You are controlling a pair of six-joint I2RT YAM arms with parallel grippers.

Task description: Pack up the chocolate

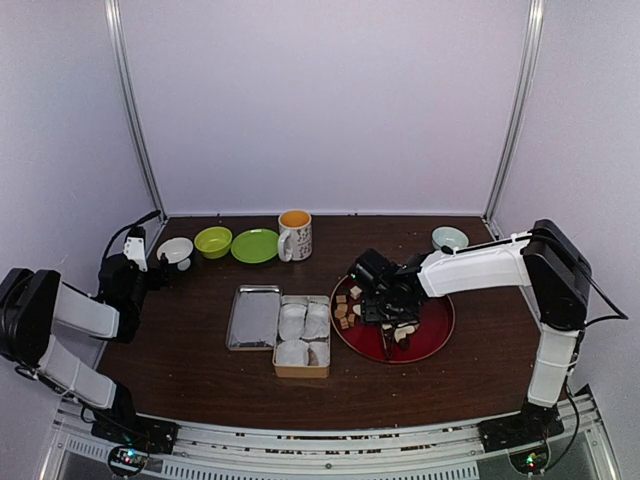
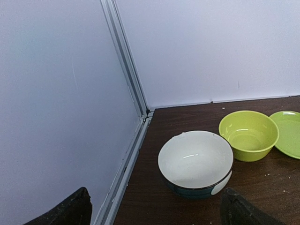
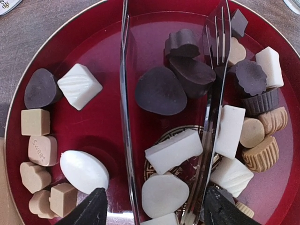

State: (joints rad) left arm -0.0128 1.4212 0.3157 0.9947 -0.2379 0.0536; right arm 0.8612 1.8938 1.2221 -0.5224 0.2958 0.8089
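The right gripper (image 3: 154, 199) pinches a pair of thin metal tongs (image 3: 210, 112), whose two arms run out from between its dark fingers and stand spread above a red plate (image 3: 105, 40). The chocolate (image 3: 161, 91) lies loose on that plate. A dark oval, other dark pieces, a white block and a white oval sit between the tong arms. White, tan and dark pieces lie on either side, those on the right crowded and touching. In the top view the plate is on the right half of the brown table (image 1: 200, 370).

Just to the left of the plate is an open tin box (image 1: 302, 372) holding white paper liners (image 1: 293, 320), and the tin's lid (image 1: 253, 317) lies flat just beside it.

The left gripper (image 2: 154, 201) is spread wide and holds nothing, near the table's far left corner. A white bowl (image 2: 195, 161) is just ahead of it, then a green bowl (image 2: 248, 136) and a green plate (image 2: 288, 133), with a mug (image 1: 296, 236) farther right.
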